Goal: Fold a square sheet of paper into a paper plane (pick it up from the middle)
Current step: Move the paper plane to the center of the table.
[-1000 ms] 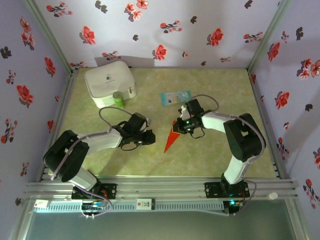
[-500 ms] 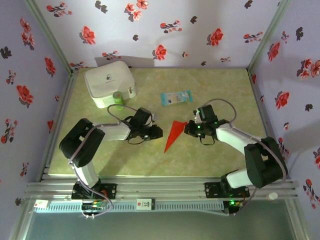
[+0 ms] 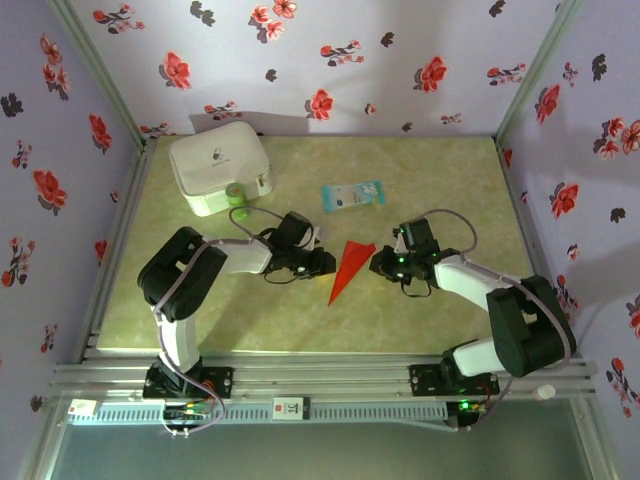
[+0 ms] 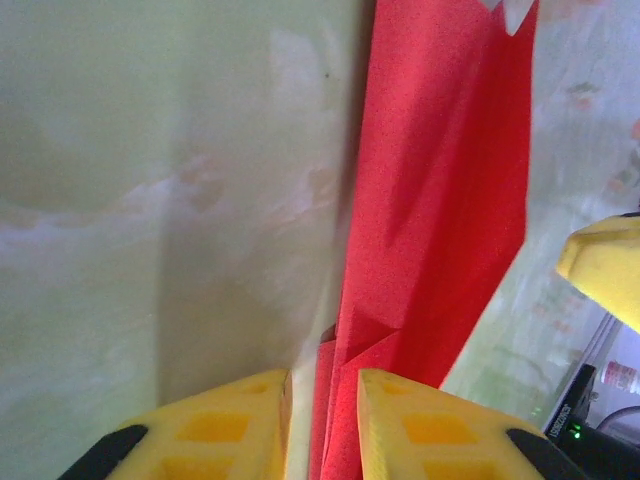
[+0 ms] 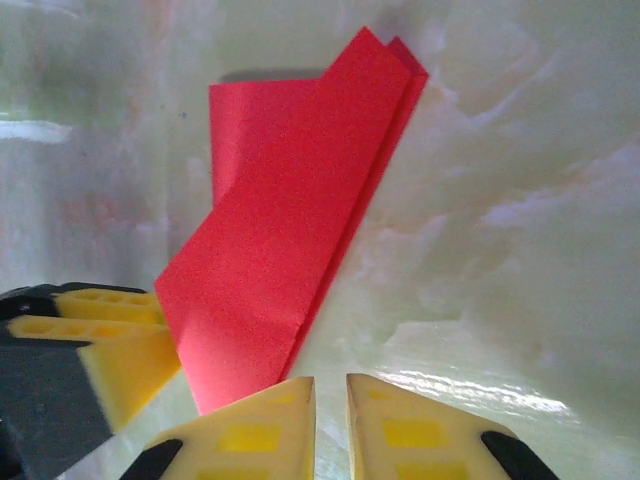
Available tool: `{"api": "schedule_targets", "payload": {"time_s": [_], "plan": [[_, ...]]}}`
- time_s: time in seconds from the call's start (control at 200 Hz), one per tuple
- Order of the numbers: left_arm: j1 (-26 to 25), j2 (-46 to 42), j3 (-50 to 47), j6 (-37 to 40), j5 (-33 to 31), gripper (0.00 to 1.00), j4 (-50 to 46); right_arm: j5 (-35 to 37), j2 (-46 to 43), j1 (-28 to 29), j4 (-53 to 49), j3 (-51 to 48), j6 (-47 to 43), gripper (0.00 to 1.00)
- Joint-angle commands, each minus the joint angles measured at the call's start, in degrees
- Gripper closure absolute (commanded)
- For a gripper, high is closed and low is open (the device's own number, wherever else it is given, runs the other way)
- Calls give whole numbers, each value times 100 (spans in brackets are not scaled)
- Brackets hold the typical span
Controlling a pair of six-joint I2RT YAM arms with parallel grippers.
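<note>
Backing off the dart's wide end, the right jaws now stand narrowly apart and empty just beside it, while the left jaws have closed in on its other flank. The paper plane (image 3: 349,265) lies flat between the two. Its edge runs into the left jaws' narrow gap, pinched or not we cannot tell. Folding looks nearly done. Glossy green worktop (image 3: 440,180), floral walls (image 3: 320,60).

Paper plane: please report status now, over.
Left gripper slightly open at paper plane edge. Right gripper slightly open beside it. Plane lies on table. Nothing in the way.
</note>
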Motion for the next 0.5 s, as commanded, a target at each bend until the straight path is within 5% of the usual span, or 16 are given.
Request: {"api": "schedule_targets", "payload": {"time_s": [0.0,0.495], "plan": [[-81,148,155,198,-76,77,-305,-179,102,-15,232,-54,158,84],[-312,360,397,304,130,78,-337,-395,566,15,527,-152,197,84]]}}
